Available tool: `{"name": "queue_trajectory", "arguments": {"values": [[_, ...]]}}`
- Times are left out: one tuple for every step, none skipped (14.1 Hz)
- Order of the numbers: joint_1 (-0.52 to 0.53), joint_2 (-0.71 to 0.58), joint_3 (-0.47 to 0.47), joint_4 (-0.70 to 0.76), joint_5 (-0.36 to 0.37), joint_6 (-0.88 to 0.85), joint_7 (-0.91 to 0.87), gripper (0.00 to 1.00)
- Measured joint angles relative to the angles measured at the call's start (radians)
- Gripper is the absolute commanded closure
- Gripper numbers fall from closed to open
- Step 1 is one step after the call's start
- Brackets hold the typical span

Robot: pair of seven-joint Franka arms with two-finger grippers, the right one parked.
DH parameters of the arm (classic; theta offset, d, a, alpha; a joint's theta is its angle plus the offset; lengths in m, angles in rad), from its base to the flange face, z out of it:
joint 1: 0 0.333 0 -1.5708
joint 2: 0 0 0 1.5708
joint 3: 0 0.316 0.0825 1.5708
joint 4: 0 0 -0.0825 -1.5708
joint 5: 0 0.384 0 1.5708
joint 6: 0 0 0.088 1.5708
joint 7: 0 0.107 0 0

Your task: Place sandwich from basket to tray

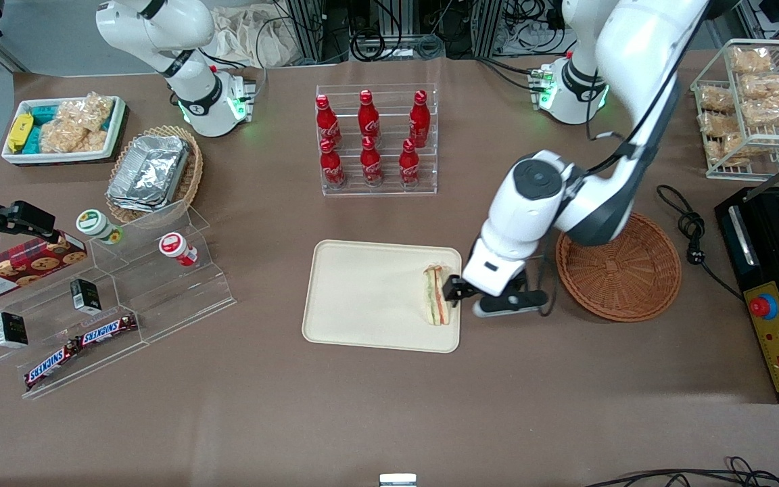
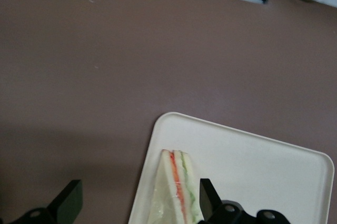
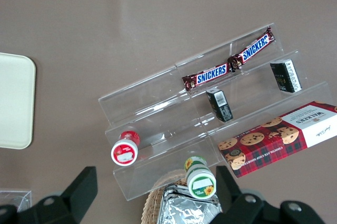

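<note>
Sandwich (image 2: 176,190) lies on tray (image 2: 247,161), below wide-open pincer (image 2: 139,200) fingers, ungripped

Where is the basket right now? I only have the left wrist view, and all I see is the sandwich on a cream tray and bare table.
Observer: The basket sits on the table beside the tray, toward the working arm's end, with nothing in it.
Operator: Is the sandwich well inside the tray?
Observer: The sandwich stands on edge just inside the tray's rim, on the side nearest the basket.
Operator: And my gripper?
Observer: The gripper hangs over that same tray edge, fingers open high above and to the basket side of the sandwich.
Operator: Anything close by to avoid?
Observer: A rack of red bottles stands farther from the front camera than the tray, apart from it.
</note>
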Motion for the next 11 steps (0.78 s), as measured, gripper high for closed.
{"name": "queue_trajectory", "arguments": {"values": [[0.016, -0.03, 0.0, 0.0, -0.014, -0.039, 0.0, 0.01], [0.029, -0.057, 0.001, 0.001, -0.031, -0.073, 0.0, 0.01], [0.041, -0.082, 0.001, 0.003, -0.048, -0.107, 0.0, 0.01], [0.057, -0.101, 0.002, 0.009, -0.063, -0.146, 0.005, 0.01], [0.076, -0.116, 0.002, 0.025, -0.083, -0.205, 0.026, 0.01], [0.096, -0.126, 0.002, 0.053, -0.118, -0.279, 0.069, 0.01], [0.116, -0.135, 0.003, 0.089, -0.163, -0.355, 0.128, 0.0], [0.14, -0.142, 0.004, 0.125, -0.202, -0.426, 0.187, 0.0], [0.163, -0.151, 0.005, 0.157, -0.226, -0.498, 0.241, 0.0], [0.186, -0.164, 0.007, 0.183, -0.237, -0.583, 0.295, 0.0], [0.204, -0.182, 0.01, 0.199, -0.242, -0.67, 0.351, 0.0]]}}
